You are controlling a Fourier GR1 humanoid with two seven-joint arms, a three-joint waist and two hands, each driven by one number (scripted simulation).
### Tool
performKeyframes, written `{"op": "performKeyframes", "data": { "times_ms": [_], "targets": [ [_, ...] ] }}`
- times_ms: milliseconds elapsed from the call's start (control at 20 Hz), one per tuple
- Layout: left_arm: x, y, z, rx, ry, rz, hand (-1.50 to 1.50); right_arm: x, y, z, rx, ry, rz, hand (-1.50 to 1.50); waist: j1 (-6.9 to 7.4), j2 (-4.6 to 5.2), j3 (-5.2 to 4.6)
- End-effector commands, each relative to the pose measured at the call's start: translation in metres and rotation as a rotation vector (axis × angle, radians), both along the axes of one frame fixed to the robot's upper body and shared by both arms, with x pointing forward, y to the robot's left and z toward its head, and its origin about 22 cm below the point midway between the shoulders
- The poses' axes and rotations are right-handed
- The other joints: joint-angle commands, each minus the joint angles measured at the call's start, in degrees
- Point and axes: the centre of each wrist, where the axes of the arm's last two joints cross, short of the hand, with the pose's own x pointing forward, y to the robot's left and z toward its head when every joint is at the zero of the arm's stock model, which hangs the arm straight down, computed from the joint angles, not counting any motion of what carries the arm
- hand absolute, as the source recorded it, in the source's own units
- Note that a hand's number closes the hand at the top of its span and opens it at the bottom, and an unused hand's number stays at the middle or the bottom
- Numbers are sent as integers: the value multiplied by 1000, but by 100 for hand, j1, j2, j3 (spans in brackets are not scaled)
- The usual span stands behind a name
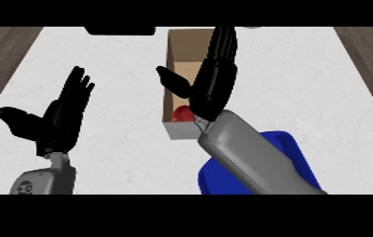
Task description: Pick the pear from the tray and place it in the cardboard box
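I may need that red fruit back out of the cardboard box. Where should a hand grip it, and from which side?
Probably from straight above: the red fruit lies at the bottom of the cardboard box, at its near end, with walls close around, so side approaches are blocked. Grip its rounded body across the box's width. The right hand, open over the box, hides part of it.

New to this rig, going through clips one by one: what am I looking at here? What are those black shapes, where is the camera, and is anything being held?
The camera sits at the robot's head, looking steeply down at a white counter. The black shapes are its two hands on grey forearms. The left hand rests open at the view's left, fingers up, holding nothing. The right hand is stretched over an open cardboard box, fingers straight, also holding nothing. Inside the box's near end lies a red object, partly hidden by the arm; its shape cannot be made out. The blue tray sits at the lower right, mostly covered by the right forearm.
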Motion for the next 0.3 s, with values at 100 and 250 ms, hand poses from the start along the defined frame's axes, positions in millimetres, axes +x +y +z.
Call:
{"op": "performKeyframes", "data": {
  "times_ms": [100, 250],
  "targets": [
    [0, 9, 4, 8, -2, 4, 0, -41, -11, -16, 208, 3, -36, -150, -118, -15, -4],
    [-22, 15, -9, 22, 6, 10, 0, -58, -20, -30, 202, 12, -66, -150, -64, -9, -5]
  ]
}}
